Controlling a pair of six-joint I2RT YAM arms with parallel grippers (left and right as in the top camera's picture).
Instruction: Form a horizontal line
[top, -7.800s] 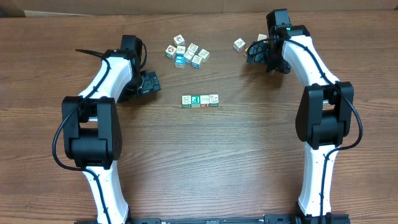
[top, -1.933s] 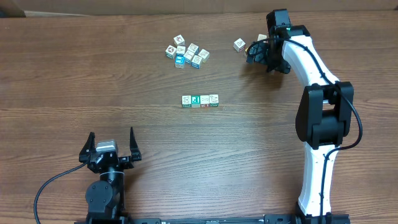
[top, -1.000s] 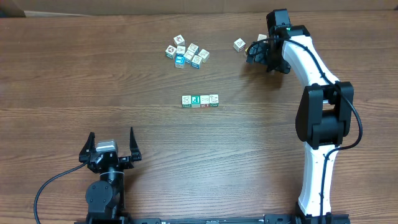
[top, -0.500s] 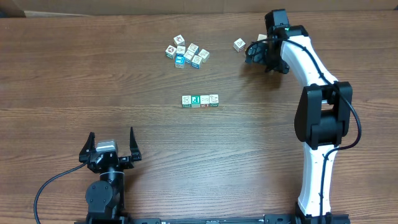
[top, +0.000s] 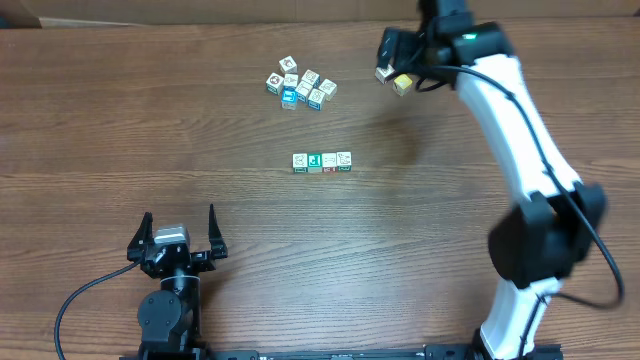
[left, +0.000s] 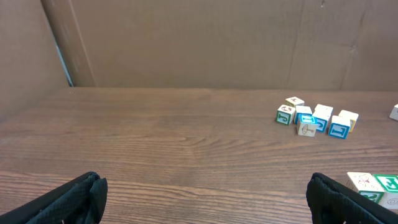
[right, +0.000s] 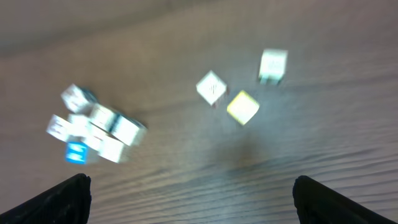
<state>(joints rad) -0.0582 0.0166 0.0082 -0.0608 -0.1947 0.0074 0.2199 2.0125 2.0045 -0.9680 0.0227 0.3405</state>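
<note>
The horizontal line (top: 322, 161) is a short row of four white-edged cubes touching edge to edge at the table's middle. Its left end shows at the lower right of the left wrist view (left: 373, 183). My left gripper (top: 178, 236) is open and empty at the front left, far from the row; it also shows in the left wrist view (left: 202, 199). My right gripper (top: 398, 52) is raised over the back right, open and empty in the blurred right wrist view (right: 193, 199).
A loose clump of similar cubes (top: 300, 87) lies at the back centre, also in both wrist views (left: 314, 118) (right: 93, 127). A yellow-faced cube (top: 402, 84) (right: 242, 107) and a white cube (top: 383, 72) (right: 212, 87) lie under my right gripper. Another white cube (right: 272, 65) lies beyond them.
My right arm has lifted and swung left from the back right cubes, and the yellow-faced cube now shows. The left arm, parked since 1.9 s ago, has lifted and moved to the front left; the row has not moved.
</note>
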